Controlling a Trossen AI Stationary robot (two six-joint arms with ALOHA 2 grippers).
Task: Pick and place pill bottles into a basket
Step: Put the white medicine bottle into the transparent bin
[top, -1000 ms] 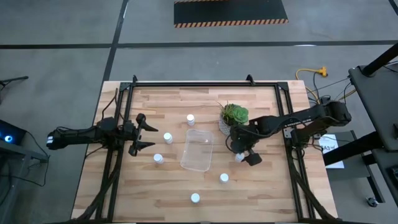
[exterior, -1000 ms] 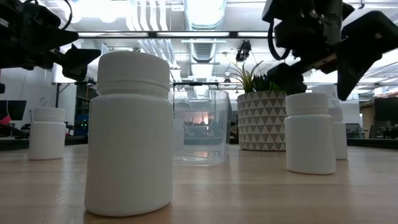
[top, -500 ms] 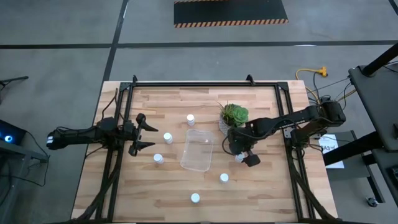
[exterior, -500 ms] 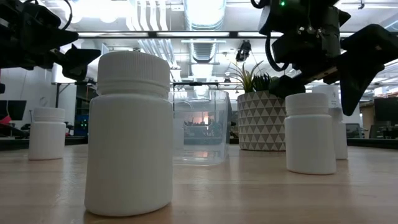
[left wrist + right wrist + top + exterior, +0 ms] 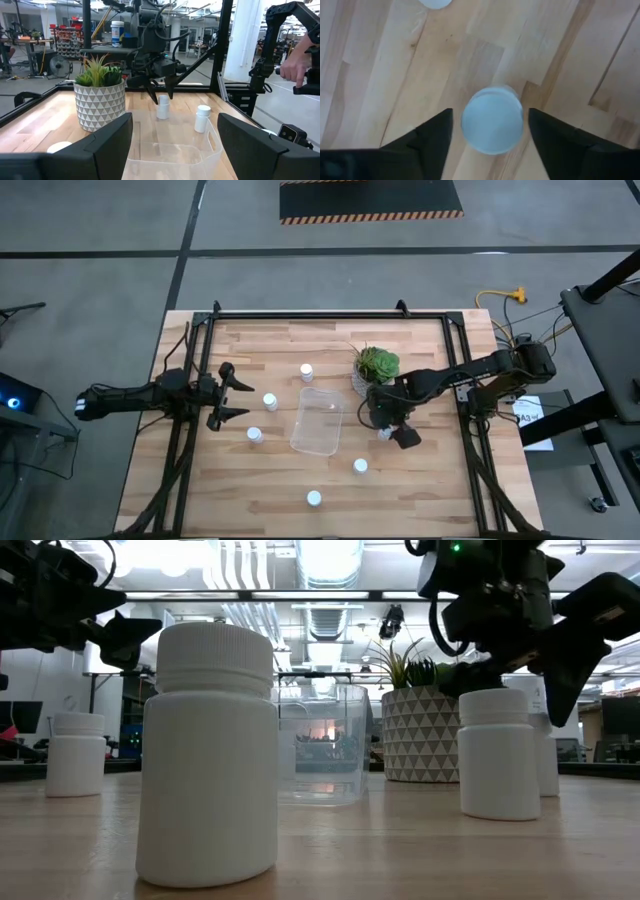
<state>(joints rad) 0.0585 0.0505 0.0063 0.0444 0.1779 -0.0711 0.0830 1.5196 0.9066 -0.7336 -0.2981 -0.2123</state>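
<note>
Right tool [image 5: 386,429] now narrower astride a pill bottle [image 5: 492,120], prongs apart, not yet touching.

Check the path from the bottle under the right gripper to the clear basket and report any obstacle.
Nothing visible blocks it. The pill bottle under the right gripper has bare table between it and the basket; the potted plant stands off that line.

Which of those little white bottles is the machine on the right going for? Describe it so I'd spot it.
Find the potted plant near the table's middle. Just in front of it, on the side away from the clear basket, stands one pill bottle. Unlike the others, it sits between the fingers of the right end effector.
</note>
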